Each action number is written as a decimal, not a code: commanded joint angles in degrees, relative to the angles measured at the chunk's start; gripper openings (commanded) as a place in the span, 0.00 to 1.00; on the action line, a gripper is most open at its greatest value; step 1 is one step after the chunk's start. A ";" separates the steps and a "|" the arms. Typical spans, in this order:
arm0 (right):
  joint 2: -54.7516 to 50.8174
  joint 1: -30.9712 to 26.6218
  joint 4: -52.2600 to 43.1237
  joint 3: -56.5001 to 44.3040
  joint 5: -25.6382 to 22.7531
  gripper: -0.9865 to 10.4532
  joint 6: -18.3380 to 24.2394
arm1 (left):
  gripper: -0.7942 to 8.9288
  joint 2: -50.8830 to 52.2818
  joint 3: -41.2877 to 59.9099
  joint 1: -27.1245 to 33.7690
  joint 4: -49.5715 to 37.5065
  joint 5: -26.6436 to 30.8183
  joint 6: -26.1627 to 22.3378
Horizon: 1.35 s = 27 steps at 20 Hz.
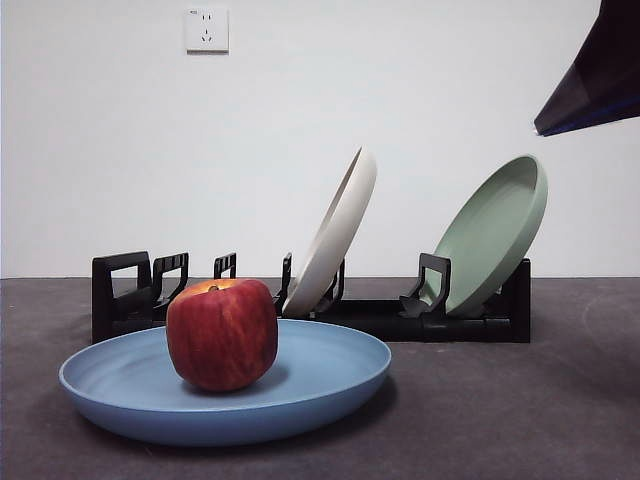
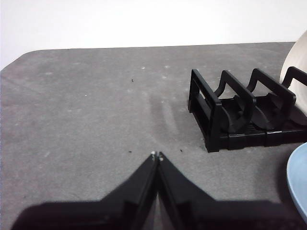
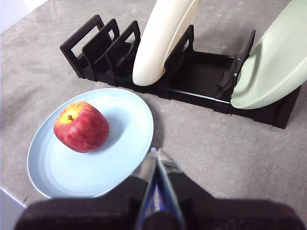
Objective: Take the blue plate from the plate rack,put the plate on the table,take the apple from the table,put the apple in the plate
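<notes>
Holding both grippers empty with jaws pressed together: I am hovering the right gripper [image 3: 157,152] high over the table, well to the right of the blue plate, and the left gripper [image 2: 157,155] over bare table [image 2: 96,110]. Apple [image 1: 221,334] is sitting in the plate, just before the plate rack [image 1: 130,290] carrying cream plate [image 1: 335,235] and green plate [image 1: 492,235].

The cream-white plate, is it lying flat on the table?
No, the cream-white plate stands tilted in the plate rack; only the blue plate lies flat on the table, with the apple on it.
</notes>
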State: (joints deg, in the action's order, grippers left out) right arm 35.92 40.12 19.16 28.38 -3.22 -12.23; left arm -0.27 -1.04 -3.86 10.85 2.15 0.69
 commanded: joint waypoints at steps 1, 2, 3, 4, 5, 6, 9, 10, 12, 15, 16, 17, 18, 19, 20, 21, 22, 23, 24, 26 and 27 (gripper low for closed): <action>-0.04 0.07 -0.48 -0.37 -0.15 0.09 -0.35 | 0.08 0.15 0.61 0.22 0.11 -0.24 0.61; -0.04 0.07 -0.48 -0.37 -0.15 0.09 -0.35 | 0.08 0.15 0.61 0.22 0.11 -0.26 0.61; -0.04 0.07 -0.48 -0.37 -0.15 0.09 -0.35 | 0.08 0.15 0.61 0.22 0.13 -0.24 0.61; -0.04 0.07 -0.48 -0.37 -0.15 0.09 -0.35 | 0.08 0.15 0.61 0.22 0.11 -0.24 0.61; -0.04 0.07 -0.48 -0.37 -0.15 0.09 -0.35 | 0.08 0.15 0.61 0.22 0.11 -0.24 0.61; -0.04 0.07 -0.42 -0.37 -0.17 0.09 -0.24 | 0.08 0.15 0.61 0.22 0.11 -0.26 0.61; -0.11 0.07 0.00 -0.37 -0.15 0.09 -0.11 | 0.08 0.15 0.61 0.22 0.11 -0.26 0.61; -0.11 0.04 0.00 -0.37 -0.50 0.09 1.18 | 0.08 0.15 0.61 0.22 0.11 -0.24 0.61; -0.83 -1.05 0.37 -0.39 -4.57 0.09 6.43 | 0.08 0.15 0.61 0.22 0.11 -0.26 0.61; -1.51 -10.16 0.13 -1.16 -4.42 0.09 10.56 | 0.08 0.15 0.61 0.22 0.11 -0.24 0.61; -2.27 -14.12 -0.04 -1.84 -1.60 0.09 10.51 | 0.08 0.15 0.61 0.22 0.13 -0.26 0.61; -3.56 -19.15 -0.85 -3.06 2.73 0.09 10.58 | 0.08 0.15 0.61 0.22 0.13 -0.26 0.61; -4.70 -22.97 -1.16 -4.02 5.79 0.09 10.64 | 0.08 0.15 0.61 0.22 0.11 -0.24 0.61; -6.16 -26.47 -1.14 -5.05 7.93 0.09 10.62 | 0.08 0.15 0.61 0.22 0.11 -0.24 0.61; -7.96 -29.18 -1.16 -6.29 7.91 0.09 10.60 | 0.08 0.15 0.61 0.22 0.11 -0.26 0.61; -10.49 -31.34 -1.16 -7.96 7.78 0.09 10.60 | 0.08 0.15 0.61 0.22 0.11 -0.26 0.61; -12.72 -32.63 -1.16 -9.44 7.76 0.09 10.60 | 0.08 0.15 0.61 0.22 0.11 -0.24 0.61; -15.72 -33.68 -1.18 -11.50 7.65 0.09 10.58 | 0.08 0.15 0.61 0.22 0.11 -0.26 0.61; -18.40 -34.27 -1.22 -13.44 7.52 0.09 10.56 | 0.08 0.15 0.61 0.22 0.13 -0.28 0.61; -23.21 -35.19 -4.90 -18.29 7.39 0.09 10.01 | 0.08 0.15 0.61 0.22 0.11 -0.31 0.61; -25.42 -35.43 -8.15 -20.96 7.39 0.09 9.27 | 0.08 0.15 0.61 0.22 0.13 -0.31 0.61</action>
State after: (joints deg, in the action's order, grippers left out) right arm 10.85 4.78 11.97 8.45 4.32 -2.33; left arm -0.27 -1.04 -3.86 10.85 2.13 0.71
